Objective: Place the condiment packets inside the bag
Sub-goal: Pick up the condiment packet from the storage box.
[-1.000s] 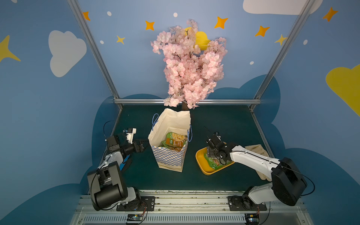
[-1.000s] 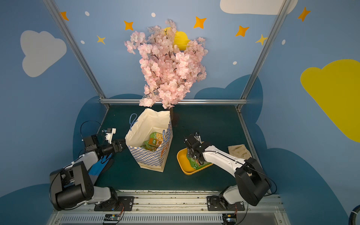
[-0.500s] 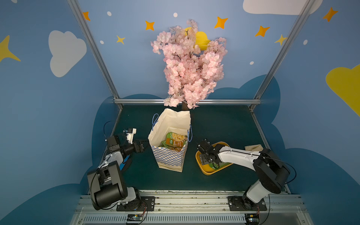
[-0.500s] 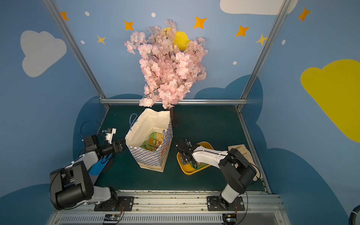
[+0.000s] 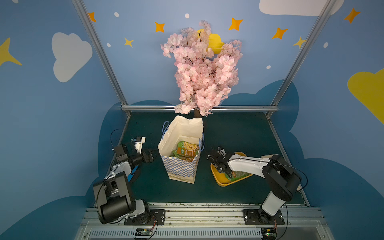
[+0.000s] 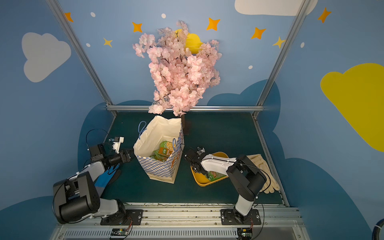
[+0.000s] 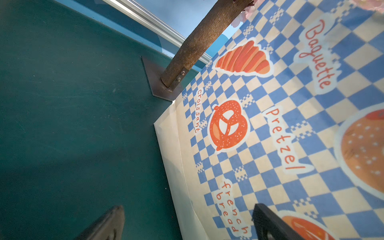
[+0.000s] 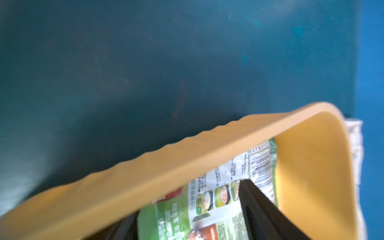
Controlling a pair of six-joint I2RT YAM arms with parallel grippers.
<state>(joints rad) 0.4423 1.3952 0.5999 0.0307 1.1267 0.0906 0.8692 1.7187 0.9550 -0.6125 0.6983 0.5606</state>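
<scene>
The right pincer [image 5: 222, 168] dips into the yellow tray [image 5: 226, 184]. Its dark fingers [image 8: 259, 207] stand apart on either side of a green packet [image 8: 224, 187] that lies flat on the tray floor. From here I cannot tell whether they have bitten on it or only bracket it. The arm reaches in low over the tray's right end, which makes sense to me, as a flat, glossy sachet gives the fingers little to catch unless they come down close around it. The tray sits on the tabletop [image 5: 239, 133] just beside the bag [image 5: 180, 166], so I judge the carry across will be short. The bag stands upright with its mouth gaping and its cream lining showing. Several packets in the bag [image 5: 185, 149] lean against one another inside, the one with the noodle picture on top. On the bag's far side the left pincer [image 5: 150, 156] is spread wide and empty, held level just beside the checkered wall. I take it to be waiting there to steady the paper if it tips. Behind the bag rises the trunk [image 7: 197, 41] of the pink blossom tree [image 5: 203, 72], well clear of both arms.
</scene>
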